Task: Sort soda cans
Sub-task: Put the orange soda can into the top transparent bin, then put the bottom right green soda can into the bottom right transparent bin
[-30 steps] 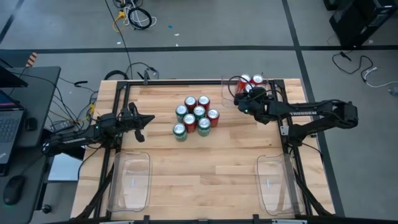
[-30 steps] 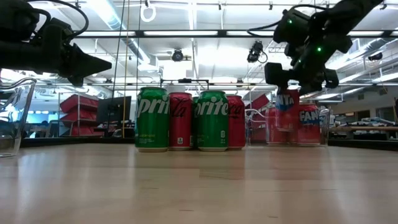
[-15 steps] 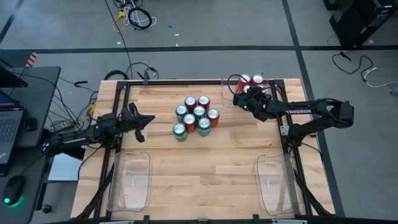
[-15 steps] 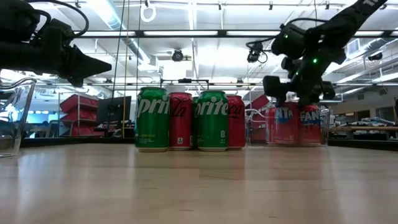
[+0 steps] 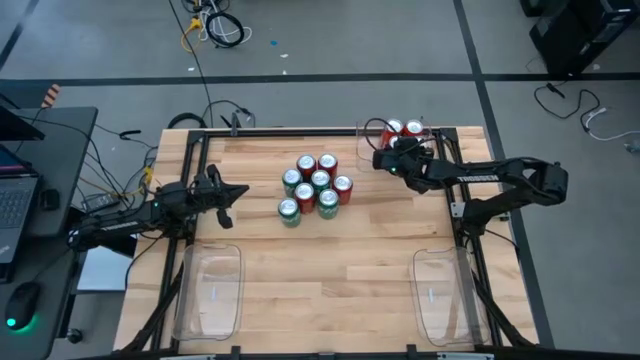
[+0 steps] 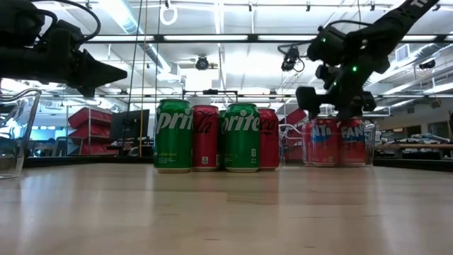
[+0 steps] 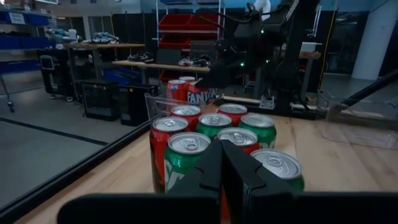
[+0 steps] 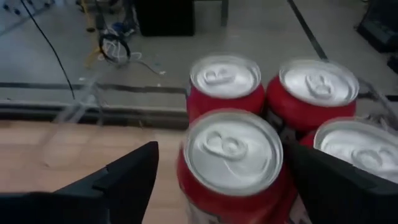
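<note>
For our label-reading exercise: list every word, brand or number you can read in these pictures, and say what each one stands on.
"Sprite" on the two green cans at the front of the middle cluster, low view.
"FAN", cut off, on a red can behind the right end effector, low view.
"TROSSEN" on the right arm, high view, small but legible.
The script on the red cans in the middle cluster is too blurred to read.
</note>
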`<state>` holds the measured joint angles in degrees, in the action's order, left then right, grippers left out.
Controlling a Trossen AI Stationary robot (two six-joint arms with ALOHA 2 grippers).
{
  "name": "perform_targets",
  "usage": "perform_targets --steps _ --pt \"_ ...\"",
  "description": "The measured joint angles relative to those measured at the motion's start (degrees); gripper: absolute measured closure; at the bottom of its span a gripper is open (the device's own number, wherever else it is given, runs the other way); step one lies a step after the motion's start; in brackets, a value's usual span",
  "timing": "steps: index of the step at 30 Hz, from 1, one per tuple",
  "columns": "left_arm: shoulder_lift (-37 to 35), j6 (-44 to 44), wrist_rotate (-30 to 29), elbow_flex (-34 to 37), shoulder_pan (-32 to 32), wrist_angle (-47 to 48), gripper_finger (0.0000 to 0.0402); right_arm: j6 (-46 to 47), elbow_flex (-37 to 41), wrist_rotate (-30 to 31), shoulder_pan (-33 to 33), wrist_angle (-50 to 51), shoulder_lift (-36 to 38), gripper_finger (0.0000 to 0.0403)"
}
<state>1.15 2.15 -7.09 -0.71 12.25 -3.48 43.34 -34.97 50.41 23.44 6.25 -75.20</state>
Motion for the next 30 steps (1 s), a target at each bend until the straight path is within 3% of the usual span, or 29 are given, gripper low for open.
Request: perform_targets --steps 9,19,23,30 --pt "0.0 -0.18 -0.11 0.0 0.02 -0.21 0.0394 -7.71 -1.63 -1.16 -1.17 1.21 5.13 0.0055" --pt "0.0 1.29 0.08 0.0 0.02 0.34 0.0394 -21.26 -4.89 -13.05 -5.12 1.08 9.57 0.0062" --pt "0.0 1.4 0.09 0.0 0.01 0.44 0.0394 -22.74 -5.32 -18.25 -6.65 0.37 9.75 0.0097" --pt "0.79 -0.32 0.15 0.0 0.01 0.38 0.0394 -25.94 -5.32 -28.32 -8.68 -2.8 9.75 0.0207"
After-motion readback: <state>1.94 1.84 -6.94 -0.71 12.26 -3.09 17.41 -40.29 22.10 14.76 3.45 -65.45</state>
